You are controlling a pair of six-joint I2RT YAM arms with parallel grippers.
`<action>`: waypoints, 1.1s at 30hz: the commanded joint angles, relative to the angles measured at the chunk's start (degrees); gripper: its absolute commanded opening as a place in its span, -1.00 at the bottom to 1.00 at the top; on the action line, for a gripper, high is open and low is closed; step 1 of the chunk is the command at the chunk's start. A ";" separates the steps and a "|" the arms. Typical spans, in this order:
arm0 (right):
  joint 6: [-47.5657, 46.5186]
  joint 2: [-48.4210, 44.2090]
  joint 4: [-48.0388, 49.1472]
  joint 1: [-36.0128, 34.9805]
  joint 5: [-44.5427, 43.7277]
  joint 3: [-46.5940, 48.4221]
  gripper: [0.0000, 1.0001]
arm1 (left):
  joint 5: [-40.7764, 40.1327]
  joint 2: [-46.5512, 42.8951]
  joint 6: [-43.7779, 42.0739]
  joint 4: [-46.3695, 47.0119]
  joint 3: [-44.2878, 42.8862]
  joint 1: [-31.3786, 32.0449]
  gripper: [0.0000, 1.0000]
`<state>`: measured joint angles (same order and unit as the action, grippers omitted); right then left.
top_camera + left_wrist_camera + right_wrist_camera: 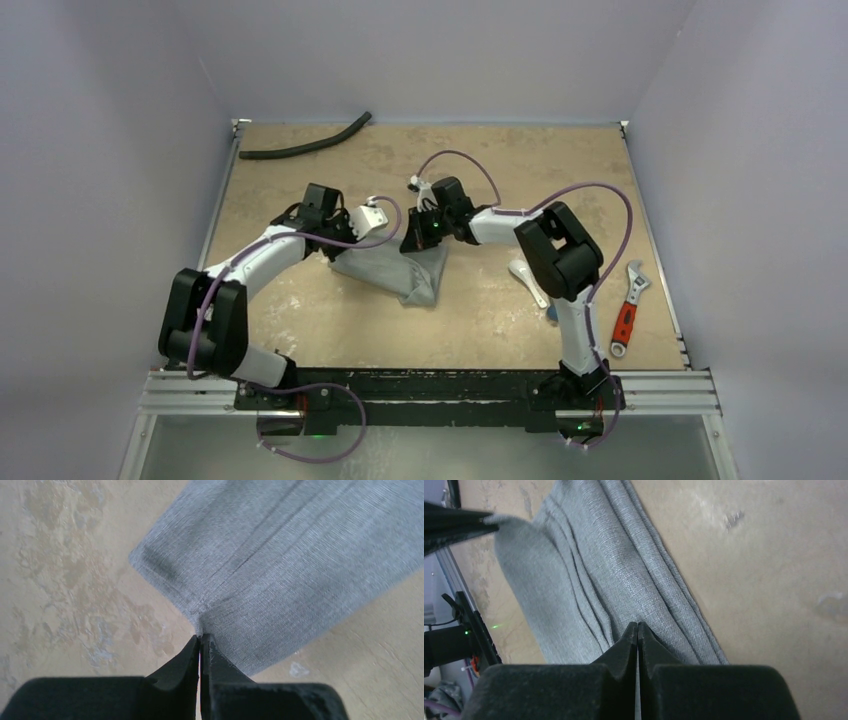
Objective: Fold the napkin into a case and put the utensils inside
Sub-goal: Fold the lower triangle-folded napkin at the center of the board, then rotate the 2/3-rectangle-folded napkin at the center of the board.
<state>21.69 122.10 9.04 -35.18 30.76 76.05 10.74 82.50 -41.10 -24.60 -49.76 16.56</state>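
The grey napkin (400, 272) lies bunched in long folds at the middle of the table. My left gripper (201, 637) is shut on its edge, which puckers at the fingertips, and the napkin (280, 565) spreads away beyond them. In the top view this left gripper (338, 250) is at the cloth's left end. My right gripper (638, 625) is shut with its tips pinching a fold of the napkin (589, 580); from above, the right gripper (418, 247) is over the cloth's far right corner. The white spoon (527, 280) lies right of the napkin. Only a blue end (551, 313) of the other utensil shows beside the right arm.
A red-handled wrench (627, 312) lies near the table's right edge. A long black hose (305, 140) curves along the far left edge. The right arm's elbow (560, 250) hangs over the spoon area. Grey walls close in the table on three sides.
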 commanded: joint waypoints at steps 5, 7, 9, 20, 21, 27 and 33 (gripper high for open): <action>10.21 -10.77 12.12 0.12 0.17 -16.46 -1.00 | 1.87 12.25 1.08 6.44 -8.63 0.00 -1.00; 11.39 -13.23 12.36 0.18 1.54 -18.62 -1.00 | 1.93 14.81 0.89 6.56 -10.87 0.94 -1.00; 10.95 -15.40 10.35 0.38 1.38 -18.47 -0.90 | 2.06 16.74 0.76 6.54 -12.54 2.16 -1.00; 0.86 -18.14 0.80 4.12 -0.56 -15.51 -0.75 | 3.01 23.33 4.14 2.26 -27.62 7.52 -0.65; 0.55 -17.76 1.56 4.06 -0.29 -16.44 -0.79 | 3.61 24.43 4.04 1.02 -29.52 8.18 -0.65; 2.64 -19.45 5.80 4.14 0.77 -22.43 -0.83 | 4.21 28.09 9.45 -7.94 -38.28 9.54 -0.49; -1.58 -19.52 -0.16 4.40 0.21 -13.89 -0.83 | 7.02 18.85 11.61 -17.93 -36.70 8.66 -0.17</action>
<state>23.68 103.92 10.63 -30.81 30.94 55.40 14.66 109.43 -32.40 -33.26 -85.97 25.96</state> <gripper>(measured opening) 0.088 0.395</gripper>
